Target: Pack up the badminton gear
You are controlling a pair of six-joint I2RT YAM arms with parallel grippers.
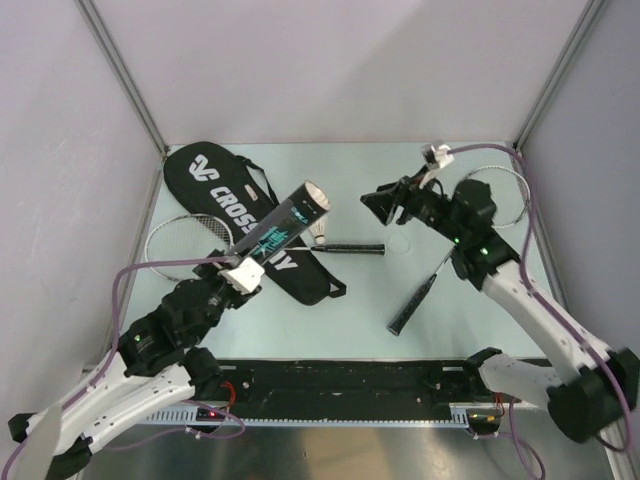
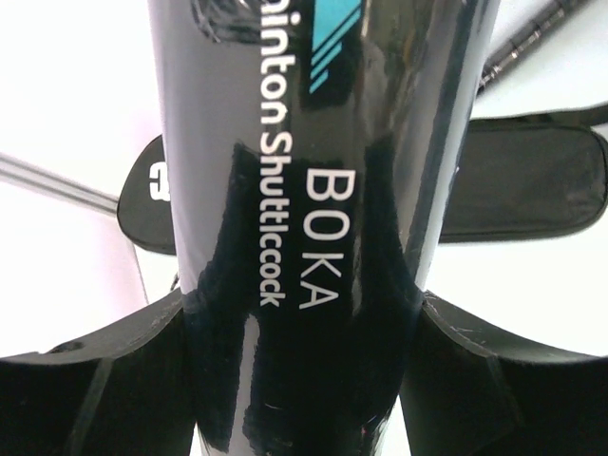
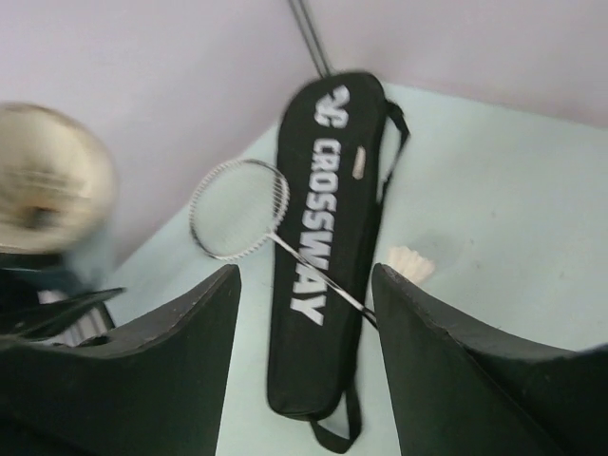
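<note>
Closest of all, my left gripper pinches a glossy dark cylindrical tube with teal print and white lettering, both pads pressed low on its body. Seen from above, it tilts up off the pale green table, with its open mouth aimed toward my right gripper, whose jaws hang spread wide with nothing between them. I judge the tube light and stiff but slick and easily crushed, so a modest squeeze around its lower half suits it. The mouth looks pale inside; whether anything sits in it I cannot tell.

Farther out, a white feather shuttlecock lies on the table. It is nearly weightless with fragile feathers, so it is best taken by its rounded base. Just beside it runs the thin shaft of a white-strung first racket with a black handle, lying across a long, soft black fabric bag lettered CROSSWAY; that racket blocks the bag. A matching second racket lies to the right, its head partly hidden behind my right arm. Both rackets look light and springy, and the handle is the place to grip them.
</note>
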